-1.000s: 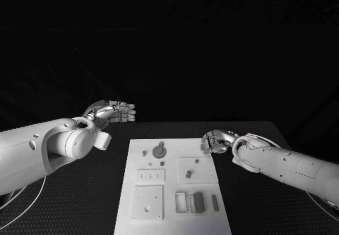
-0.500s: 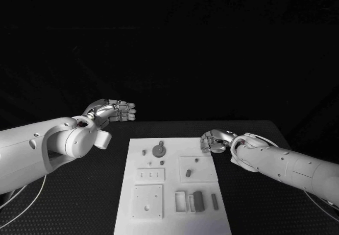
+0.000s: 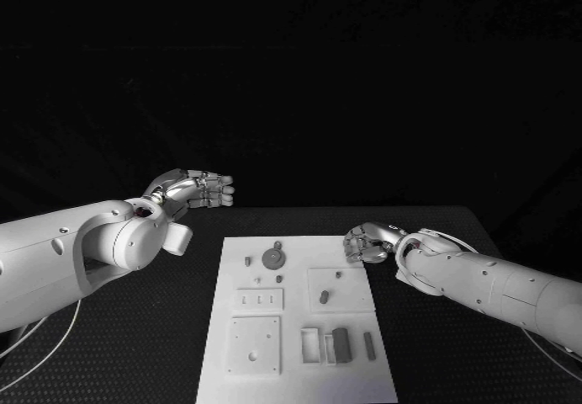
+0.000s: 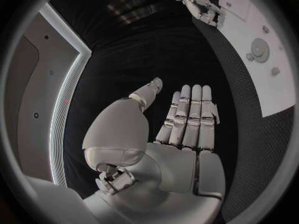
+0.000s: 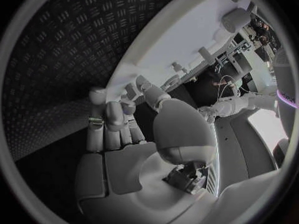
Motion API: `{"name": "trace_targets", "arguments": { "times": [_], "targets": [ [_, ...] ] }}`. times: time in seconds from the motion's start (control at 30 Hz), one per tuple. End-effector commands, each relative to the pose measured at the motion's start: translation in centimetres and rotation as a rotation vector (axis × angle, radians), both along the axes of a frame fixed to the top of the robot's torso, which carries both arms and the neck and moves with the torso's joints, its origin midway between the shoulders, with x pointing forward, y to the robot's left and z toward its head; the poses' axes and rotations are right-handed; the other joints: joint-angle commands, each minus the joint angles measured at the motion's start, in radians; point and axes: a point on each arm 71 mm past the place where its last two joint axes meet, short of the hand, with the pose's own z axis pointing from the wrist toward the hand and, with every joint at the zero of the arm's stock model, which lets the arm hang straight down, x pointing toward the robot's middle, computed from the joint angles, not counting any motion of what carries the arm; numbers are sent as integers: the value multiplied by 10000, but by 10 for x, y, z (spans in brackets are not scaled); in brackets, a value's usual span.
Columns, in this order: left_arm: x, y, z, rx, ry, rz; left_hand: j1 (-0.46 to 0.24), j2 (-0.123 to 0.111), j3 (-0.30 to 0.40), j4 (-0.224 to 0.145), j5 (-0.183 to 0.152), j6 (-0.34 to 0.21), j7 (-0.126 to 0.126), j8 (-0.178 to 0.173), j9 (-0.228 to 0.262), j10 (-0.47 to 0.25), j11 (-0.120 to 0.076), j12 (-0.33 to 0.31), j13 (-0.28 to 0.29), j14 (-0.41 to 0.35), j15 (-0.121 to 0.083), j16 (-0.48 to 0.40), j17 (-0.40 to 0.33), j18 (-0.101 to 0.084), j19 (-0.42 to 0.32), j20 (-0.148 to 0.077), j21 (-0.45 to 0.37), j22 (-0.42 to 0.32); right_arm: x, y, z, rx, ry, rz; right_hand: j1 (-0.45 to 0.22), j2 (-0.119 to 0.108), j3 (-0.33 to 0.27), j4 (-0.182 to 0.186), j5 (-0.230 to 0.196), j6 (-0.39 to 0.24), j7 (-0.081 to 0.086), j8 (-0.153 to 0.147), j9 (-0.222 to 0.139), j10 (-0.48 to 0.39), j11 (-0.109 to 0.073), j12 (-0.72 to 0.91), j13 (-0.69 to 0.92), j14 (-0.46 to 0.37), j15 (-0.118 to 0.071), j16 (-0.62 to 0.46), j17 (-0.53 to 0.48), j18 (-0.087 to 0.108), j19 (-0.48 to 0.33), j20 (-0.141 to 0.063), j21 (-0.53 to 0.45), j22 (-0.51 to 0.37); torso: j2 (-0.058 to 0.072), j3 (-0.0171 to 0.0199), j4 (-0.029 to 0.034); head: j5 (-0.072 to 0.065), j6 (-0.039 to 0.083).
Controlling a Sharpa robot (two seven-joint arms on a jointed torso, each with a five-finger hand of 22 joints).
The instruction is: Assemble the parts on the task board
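The white task board point(image 3: 297, 324) lies in the middle of the black table. Grey parts lie on it: a round disc point(image 3: 274, 257) near the far end, a small oval piece point(image 3: 324, 297) at mid-board, and upright blocks point(image 3: 342, 346) near the front. My right hand point(image 3: 367, 242) rests at the board's far right edge, fingers curled in toward the thumb point(image 5: 149, 93), with nothing visible between them. My left hand point(image 3: 194, 190) is raised left of the board and beyond its far end; in its wrist view the fingers point(image 4: 190, 117) are straight and hold nothing.
Black ribbed matting point(image 3: 145, 353) covers the table on both sides of the board. The left wrist view shows the board point(image 4: 249, 27), the disc point(image 4: 258, 49) and my right hand point(image 4: 201, 6).
My right hand has shifted slightly left toward the board's far right edge. The left hand has barely moved.
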Motion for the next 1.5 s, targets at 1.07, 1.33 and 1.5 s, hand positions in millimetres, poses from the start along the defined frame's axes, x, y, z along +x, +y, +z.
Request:
{"name": "trace_targets", "arguments": {
  "times": [1.07, 1.33, 1.5],
  "targets": [
    [0, -2, 1, -22, -111, -177, -124, 3, 22, -89, 57, -48, 53, -37, 5, -32, 24, -50, 15, -21, 31, -87, 24, -110, -10, 38, -56, 22, 0, 3, 0, -224, -156, 96, 39, 785, -53, -3, 50, 2116, -458, 373, 257, -19, -480, 20, -77, 28, -323, 45, -16, 598, 12, -85, 149, 188, 4, 4, -2, -26, -59],
    [0, -2, 1, -24, -115, -176, -129, 4, 27, -95, 57, -52, 57, -39, 4, -33, 24, -50, 16, -21, 31, -89, 26, -110, -11, 38, -56, 23, 0, 3, 0, -327, -227, 66, 95, 820, -40, -11, 51, 2238, -539, 462, 351, 15, -556, 14, -89, 52, -395, 52, -17, 598, 38, -95, 166, 182, 5, 14, -4, -23, -80],
    [0, -2, 1, -20, -114, -163, -132, 3, 30, -100, 57, -55, 60, -41, 4, -33, 24, -50, 16, -20, 32, -90, 28, -110, -12, 39, -56, 24, -1, 5, 1, -280, -304, 45, 107, 852, -37, -12, 50, 2268, -560, 497, 397, 25, -579, 12, -92, 57, -417, 52, -18, 598, 44, -97, 167, 178, 6, 14, -6, -25, -99]
  ]
}}
